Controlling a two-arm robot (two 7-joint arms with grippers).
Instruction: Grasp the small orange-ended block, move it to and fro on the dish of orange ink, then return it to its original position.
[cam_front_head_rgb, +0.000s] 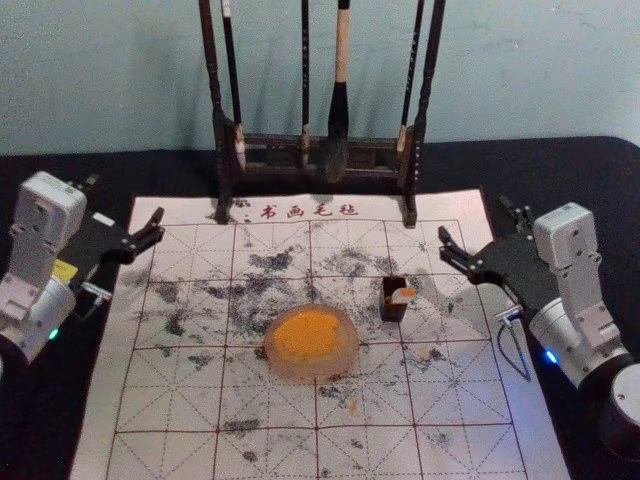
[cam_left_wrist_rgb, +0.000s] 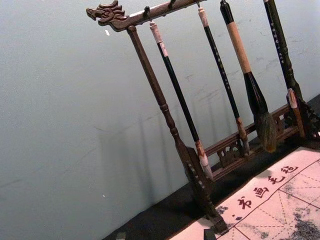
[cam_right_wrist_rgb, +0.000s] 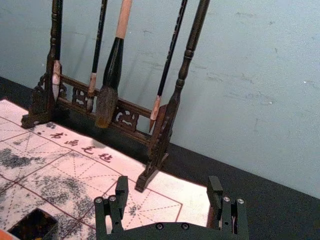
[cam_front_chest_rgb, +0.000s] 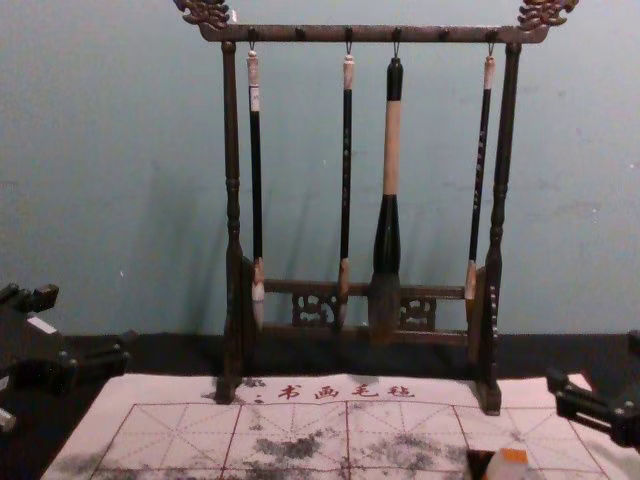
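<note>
Head view is showing me left tool (cam_front_head_rgb: 125, 199) and right tool (cam_front_head_rgb: 476, 220) spread by side edges of the mat (cam_front_head_rgb: 119, 340), orange-ended block (cam_front_head_rgb: 402, 296) in its dark holder (cam_front_head_rgb: 393, 313) beside the dish (cam_front_head_rgb: 311, 371), every step seemingly remaining.

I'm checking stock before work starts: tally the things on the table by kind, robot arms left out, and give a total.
Hanging brushes: 4
Brush rack: 1
Ink dish: 1
Orange-ended block: 1
Small dark box: 1
Gridded mat: 1
Total: 9
</note>
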